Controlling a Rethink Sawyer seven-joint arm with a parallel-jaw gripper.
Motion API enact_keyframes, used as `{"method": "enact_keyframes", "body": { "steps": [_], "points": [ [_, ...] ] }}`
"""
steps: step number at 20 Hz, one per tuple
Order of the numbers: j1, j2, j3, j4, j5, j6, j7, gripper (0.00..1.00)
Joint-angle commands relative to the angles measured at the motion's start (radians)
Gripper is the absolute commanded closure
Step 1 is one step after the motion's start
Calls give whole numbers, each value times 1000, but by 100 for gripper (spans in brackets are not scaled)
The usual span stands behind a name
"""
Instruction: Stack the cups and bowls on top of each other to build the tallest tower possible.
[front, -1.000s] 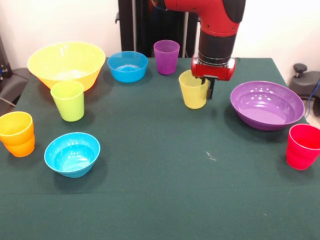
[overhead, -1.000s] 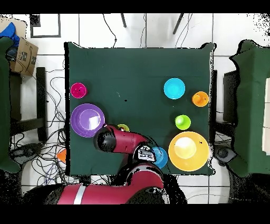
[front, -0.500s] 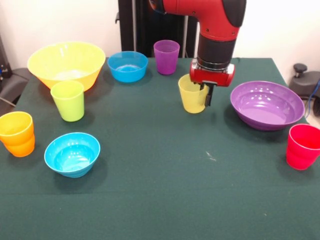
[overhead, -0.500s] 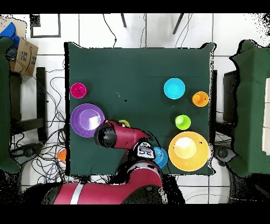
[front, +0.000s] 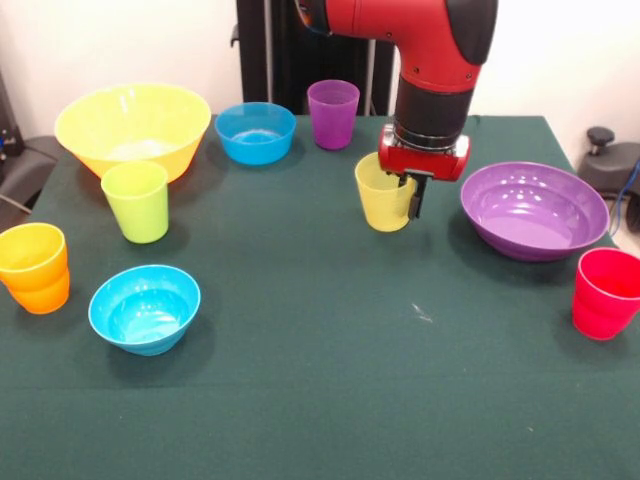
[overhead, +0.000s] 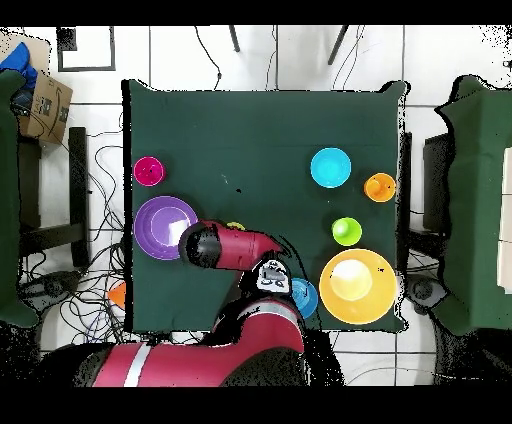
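My gripper (front: 405, 200) is shut on the rim of the yellow cup (front: 383, 195), with one dark finger (front: 415, 196) down its right outer side. That cup sits at the table's back middle, left of the wide purple bowl (front: 535, 210). From above, the arm covers the cup except for a yellow sliver (overhead: 235, 226). The lime green cup (front: 137, 200), orange cup (front: 35, 268), red cup (front: 605, 292) and purple cup (front: 333, 113) stand apart. One blue bowl (front: 145, 308) is front left, another (front: 256, 131) at the back beside the large yellow bowl (front: 133, 126). No tower is in view.
The green table (front: 330, 380) reaches its edge just right of the red cup. From above, the red arm (overhead: 240, 250) crosses the lower part of the table (overhead: 260, 130), between the purple bowl (overhead: 163, 227) and the yellow bowl (overhead: 357, 285). Chairs and cables ring the table.
The gripper and the yellow cup have shifted together a little toward the table's front and slightly left in the front view. The other cups and bowls have not moved.
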Motion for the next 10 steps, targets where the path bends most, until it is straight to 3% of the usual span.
{"method": "enact_keyframes", "body": {
  "steps": [1,10],
  "points": [
    [-25,122,53,-239,-23,-25,47,100],
    [-72,164,90,-293,-65,-27,22,100]
  ]
}}
